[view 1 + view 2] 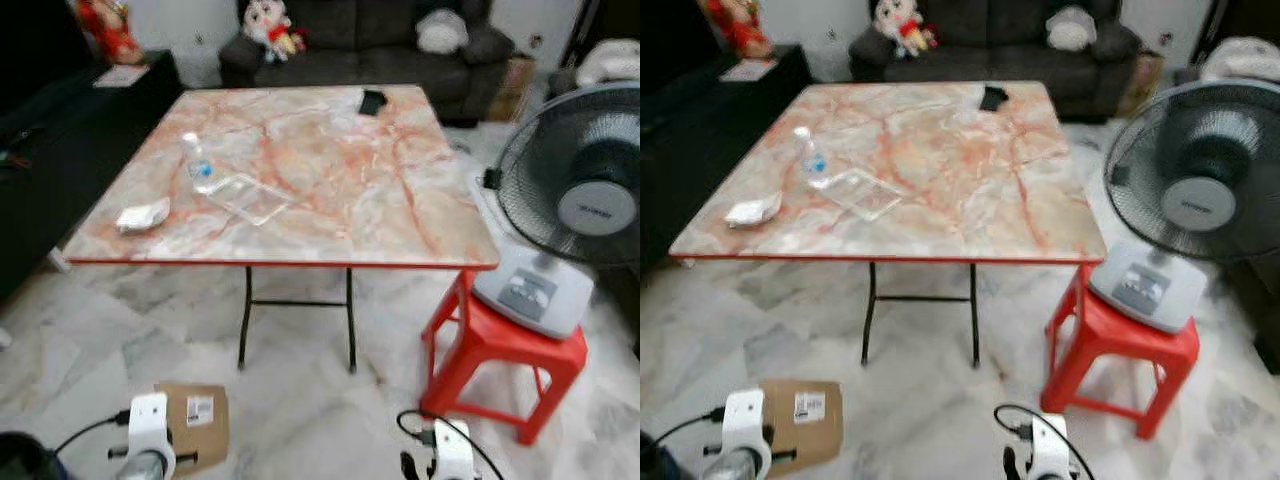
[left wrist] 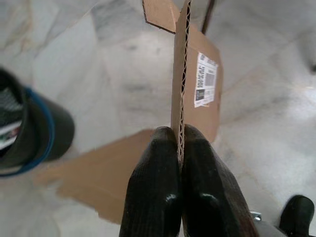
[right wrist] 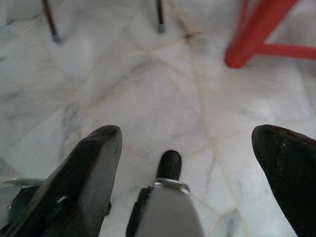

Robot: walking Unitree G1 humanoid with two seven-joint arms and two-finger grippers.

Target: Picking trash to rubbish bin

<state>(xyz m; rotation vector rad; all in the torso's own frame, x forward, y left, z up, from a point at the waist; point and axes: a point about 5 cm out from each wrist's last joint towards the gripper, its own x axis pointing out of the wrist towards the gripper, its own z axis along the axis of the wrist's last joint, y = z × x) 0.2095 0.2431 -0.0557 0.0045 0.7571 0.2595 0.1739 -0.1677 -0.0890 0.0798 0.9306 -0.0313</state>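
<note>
A flattened piece of corrugated cardboard [image 2: 195,84] with a white shipping label was pinched edge-on in the left gripper [image 2: 180,148], whose two black fingers were clenched on either side of its fluted edge; in the left eye view the same cardboard sat at the lower left of the frame, low over the marble floor [image 1: 300,410]. A dark rubbish bin [image 2: 29,128] with a blue rim stood on the floor beside it, toward the left of the left wrist view. The right gripper [image 3: 192,163] hung near the floor with its fingers spread wide apart and holding nothing. Further up the frame stood a folding table [image 1: 330,190] with a pink marbled top. On its left part lay a small plastic bottle [image 1: 197,162], a clear plastic tray [image 1: 247,196] just beside the bottle, and a crumpled white wrapper [image 1: 142,216] near the front-left corner; a small black object [image 1: 372,101] lay near the far edge. At the right of the frame an electric fan [image 1: 575,200] rested on a red plastic stool [image 1: 500,355]. A dark sofa [image 1: 370,40] with a plush doll [image 1: 268,22] stood at the top.
</note>
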